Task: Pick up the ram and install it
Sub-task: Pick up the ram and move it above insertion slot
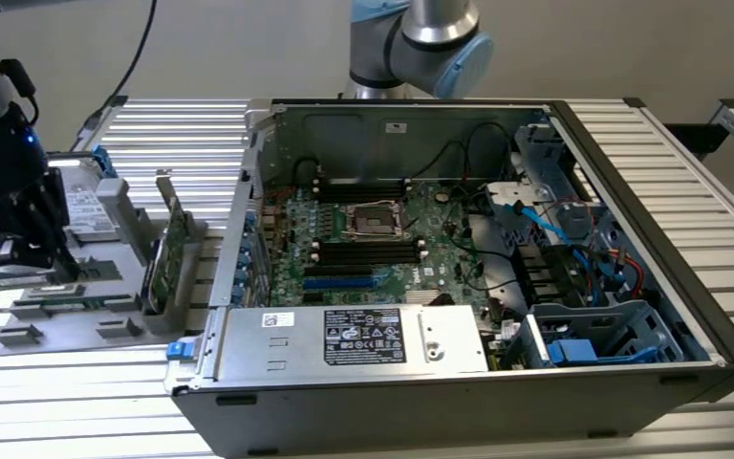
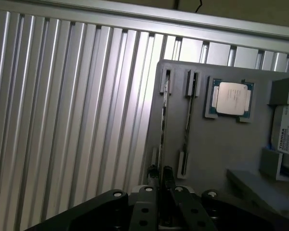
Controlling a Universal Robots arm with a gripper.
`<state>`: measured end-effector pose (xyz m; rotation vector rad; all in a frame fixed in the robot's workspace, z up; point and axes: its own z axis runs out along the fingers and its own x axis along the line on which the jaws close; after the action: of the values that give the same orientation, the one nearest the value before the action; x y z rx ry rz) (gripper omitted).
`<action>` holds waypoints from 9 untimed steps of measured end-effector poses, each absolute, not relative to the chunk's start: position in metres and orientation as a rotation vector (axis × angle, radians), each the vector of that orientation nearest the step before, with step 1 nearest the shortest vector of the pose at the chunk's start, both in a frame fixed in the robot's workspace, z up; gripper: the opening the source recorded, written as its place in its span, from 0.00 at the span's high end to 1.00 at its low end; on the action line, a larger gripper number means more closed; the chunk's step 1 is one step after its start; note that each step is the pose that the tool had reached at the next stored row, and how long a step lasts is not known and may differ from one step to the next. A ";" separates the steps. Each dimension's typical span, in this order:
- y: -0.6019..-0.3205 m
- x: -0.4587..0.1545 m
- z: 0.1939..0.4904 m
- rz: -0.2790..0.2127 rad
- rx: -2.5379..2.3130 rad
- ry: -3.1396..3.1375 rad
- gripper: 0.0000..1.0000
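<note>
Grey plastic forms the tray [image 2: 216,154] in the wrist view, lying on a ribbed metal table [image 2: 62,120]. The ram [image 2: 164,115] is held with its long edge down above the outermost slot of that tray, seen edge-on as a thin line. Its long axis runs straight away from the gripper [image 2: 160,174], parallel to a second stick [image 2: 188,115] in the next slot. The two fingertips sit close together at the near end of the ram, one on each flat side (a narrow, closed grip on the board, which has been lifted out of its slot). Beyond the second stick lie a processor [image 2: 231,97] and a hard drive [image 2: 285,134].

In the exterior view the gripper is low over the tray at the exterior view's left, well apart from the open computer case [image 1: 692,287]. The ram's length runs roughly left to right across the tray's near part. An upright expansion card [image 1: 163,258] stands between the gripper and the case. Inside the case the motherboard [image 1: 380,239] lies flat, with dark memory slots [image 1: 364,253] beside the processor socket.
</note>
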<state>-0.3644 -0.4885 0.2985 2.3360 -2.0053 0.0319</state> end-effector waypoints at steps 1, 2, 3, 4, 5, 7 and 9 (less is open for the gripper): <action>-0.488 -0.361 0.302 0.031 2.337 -2.006 0.86; -0.488 -0.358 0.305 0.030 2.337 -2.006 0.86; -0.488 -0.354 0.308 0.029 2.338 -2.007 0.86; -0.488 -0.350 0.312 0.028 2.338 -2.007 0.86; -0.488 -0.346 0.316 0.027 2.339 -2.008 0.86; -0.488 -0.338 0.323 0.025 2.340 -2.009 0.86; -0.488 -0.330 0.330 0.023 2.341 -2.009 0.86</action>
<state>-0.3304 -0.4885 0.3304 2.3411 -2.0095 0.0231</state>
